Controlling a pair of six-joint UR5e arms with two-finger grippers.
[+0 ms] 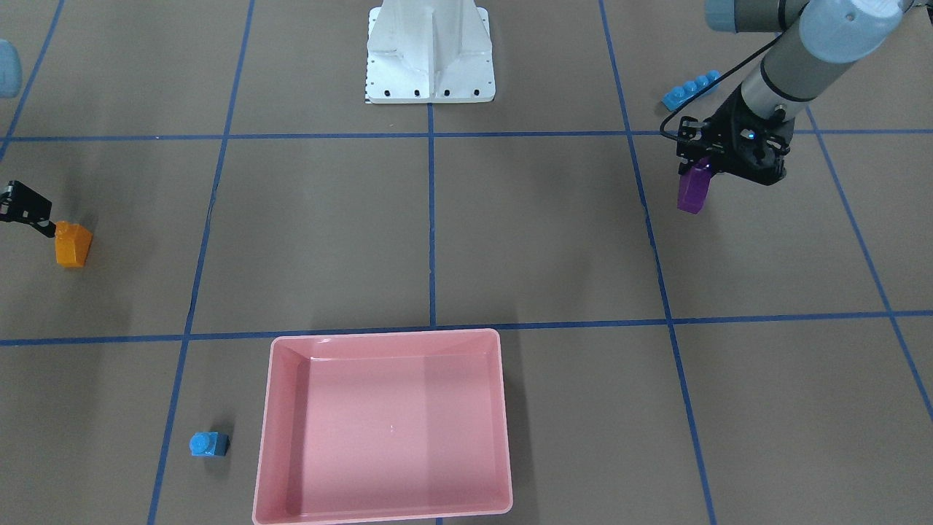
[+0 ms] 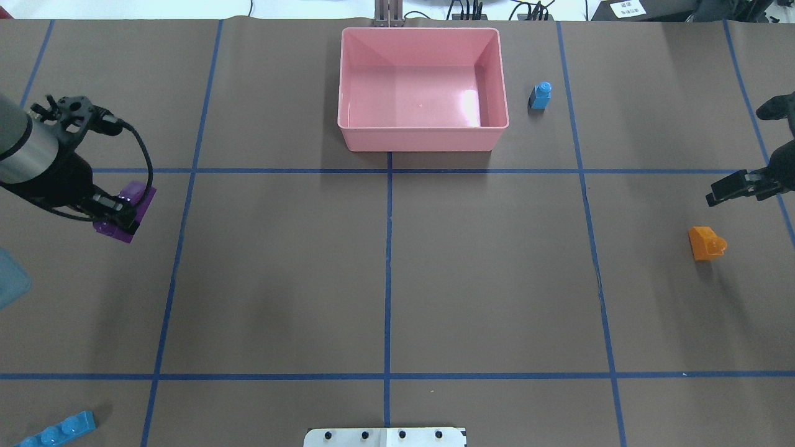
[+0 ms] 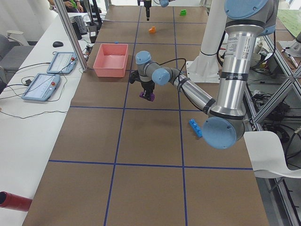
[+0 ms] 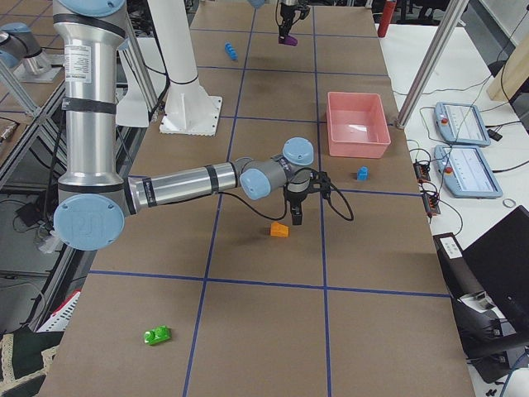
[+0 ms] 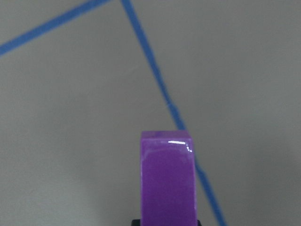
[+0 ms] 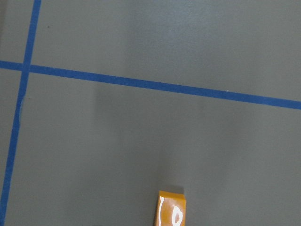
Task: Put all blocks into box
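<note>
Transport looks to be the step in hand: the left gripper (image 1: 698, 166) has its fingers clamped on the top of the long purple brick (image 1: 692, 189), which hangs upright below them and seems, from the left wrist view, to be well clear of the table (image 1: 547, 240). The pink box (image 1: 386, 337) sits well apart from it, across the table from the robot's base, and nothing lies in it, so none of the task is done. The long blue brick (image 1: 691, 89) lies near the left arm. The small blue brick (image 1: 209, 444) stands just beside the box, and the green brick (image 4: 156, 335) is far off toward the right end. The right gripper (image 1: 40, 219) hovers just beside the orange brick (image 1: 73, 244) without gripping it. I cannot tell whether its fingers are apart or together. Next, the left arm probably needs to carry the purple brick high enough to pass over the rim, stop over the box's floor and let go. The right gripper would need to centre over the orange brick before closing on its sloped body.
</note>
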